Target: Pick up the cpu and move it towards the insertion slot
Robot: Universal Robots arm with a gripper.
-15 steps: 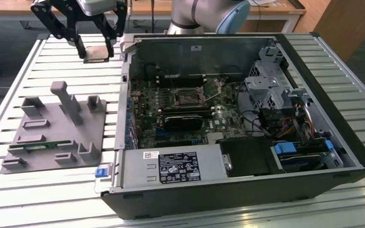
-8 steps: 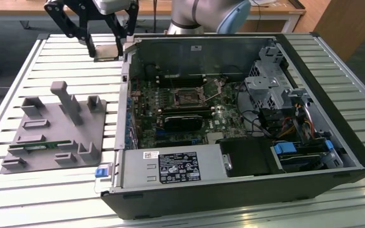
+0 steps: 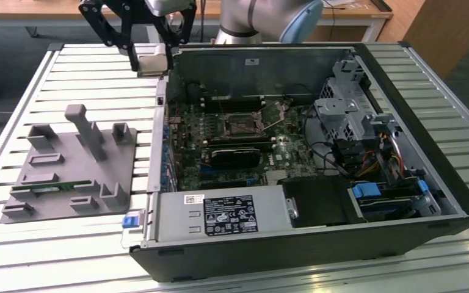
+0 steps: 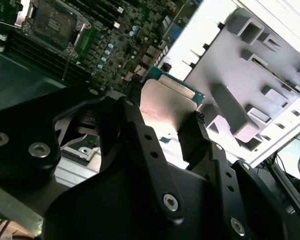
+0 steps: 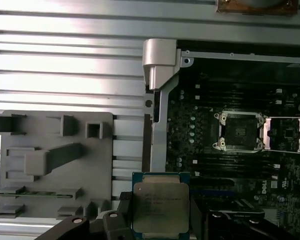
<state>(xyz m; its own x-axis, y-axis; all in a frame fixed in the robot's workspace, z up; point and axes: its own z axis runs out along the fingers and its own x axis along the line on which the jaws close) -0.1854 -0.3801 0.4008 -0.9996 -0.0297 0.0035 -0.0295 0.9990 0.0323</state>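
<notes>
Fingers (image 5: 121,216) clamped on my cpu (image 5: 160,206), lifted clear. Carrying step now: I need to line up squarely over the insertion slot (image 5: 238,131).

One cpu (image 5: 160,205) shows, held in one hand (image 3: 154,60) above the far left corner of one open computer case (image 3: 430,201). Inside the case lies one board (image 3: 218,137) with one insertion slot (image 3: 241,124) and one label-covered power box (image 3: 222,215) at the near side. On the exterior view's left of the one slatted table (image 3: 22,97) sits one grey fixture plate (image 3: 71,168) carrying one green memory stick (image 3: 53,188).
</notes>
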